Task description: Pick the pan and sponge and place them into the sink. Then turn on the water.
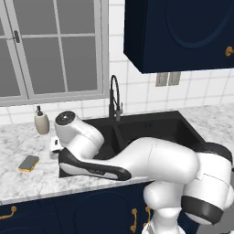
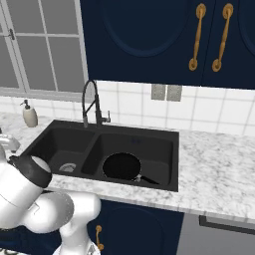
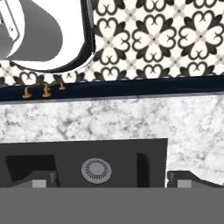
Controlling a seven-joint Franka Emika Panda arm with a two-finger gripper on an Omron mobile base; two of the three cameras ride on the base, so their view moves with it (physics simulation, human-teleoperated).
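Observation:
The black pan (image 2: 122,166) lies flat in the right basin of the black sink (image 2: 164,137), its handle pointing to the front right. On the marble counter left of the sink (image 1: 155,125) lies the sponge (image 1: 29,163), grey-green over yellow. My gripper (image 3: 113,180) is open with nothing between its fingers. It hangs over the left basin, and the round silver drain (image 3: 96,169) shows between its tips. The arm's wrist (image 1: 73,130) bends over the sink's left rim, to the right of the sponge. The dark gooseneck faucet (image 1: 114,98) stands behind the divider, and no water runs.
A beige soap dispenser (image 1: 41,121) stands at the back of the counter, behind the sponge. A window is behind it, and dark blue wall cabinets (image 1: 178,32) hang over the sink. Marble counter (image 2: 219,169) stretches right of the sink.

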